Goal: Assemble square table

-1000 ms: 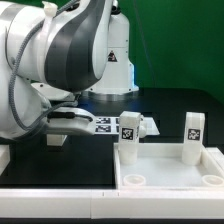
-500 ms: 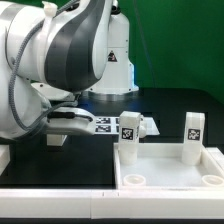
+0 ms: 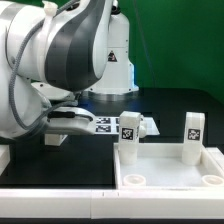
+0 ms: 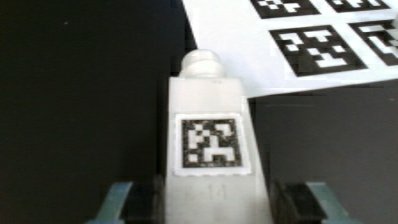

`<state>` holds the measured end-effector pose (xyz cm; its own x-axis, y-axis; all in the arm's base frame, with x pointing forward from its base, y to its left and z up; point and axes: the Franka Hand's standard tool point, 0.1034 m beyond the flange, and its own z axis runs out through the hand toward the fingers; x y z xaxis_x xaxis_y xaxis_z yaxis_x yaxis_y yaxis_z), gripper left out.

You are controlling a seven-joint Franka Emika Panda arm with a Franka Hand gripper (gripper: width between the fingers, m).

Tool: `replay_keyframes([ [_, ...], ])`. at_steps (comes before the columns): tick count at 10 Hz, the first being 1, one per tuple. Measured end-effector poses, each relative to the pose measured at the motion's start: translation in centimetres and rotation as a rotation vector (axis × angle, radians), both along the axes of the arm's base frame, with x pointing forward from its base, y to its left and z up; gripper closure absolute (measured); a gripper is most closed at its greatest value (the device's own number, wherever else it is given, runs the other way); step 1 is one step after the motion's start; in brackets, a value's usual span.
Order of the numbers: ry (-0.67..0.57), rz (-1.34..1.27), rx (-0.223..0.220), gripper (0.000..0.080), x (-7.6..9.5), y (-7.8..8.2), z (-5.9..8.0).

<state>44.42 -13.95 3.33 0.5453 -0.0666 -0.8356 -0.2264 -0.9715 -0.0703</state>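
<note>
In the wrist view a white leg [image 4: 214,130] with a black-and-white tag lies flat on the black table, its screw tip pointing at the marker board [image 4: 311,45]. My gripper [image 4: 214,208] is closed on the leg's end. Both fingers [image 4: 121,205] press against its sides. In the exterior view the white square table top [image 3: 170,168] sits at the right front, with two tagged legs [image 3: 129,135] [image 3: 193,135] upright on its far corners. My gripper [image 3: 55,137] is low at the left, mostly hidden by the arm.
The marker board [image 3: 108,124] lies on the black table behind the table top. The big white robot body [image 3: 60,60] fills the exterior view's left. A white edge [image 3: 60,195] runs along the table's front.
</note>
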Motion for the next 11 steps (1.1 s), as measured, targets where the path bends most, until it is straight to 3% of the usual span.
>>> replay_keyframes([
  [2,0.001,0.012,0.02,0.0521,2.2,0.8,4.0],
  [3,-0.047,0.016,0.01,0.052,3.8,0.4,5.5],
  [4,-0.131,0.021,-0.011,0.052,5.2,0.0,6.2],
  [5,-0.224,0.024,-0.036,0.052,5.7,-0.1,5.9],
  [6,-0.245,0.02,-0.038,0.0519,5.0,0.0,6.0],
  [8,-0.401,0.023,-0.078,0.0518,6.4,-0.3,6.3],
  [10,-0.537,-0.034,-0.049,0.0518,9.3,1.0,9.8],
  [11,-0.647,-0.026,-0.078,0.0519,10.8,1.0,11.3],
])
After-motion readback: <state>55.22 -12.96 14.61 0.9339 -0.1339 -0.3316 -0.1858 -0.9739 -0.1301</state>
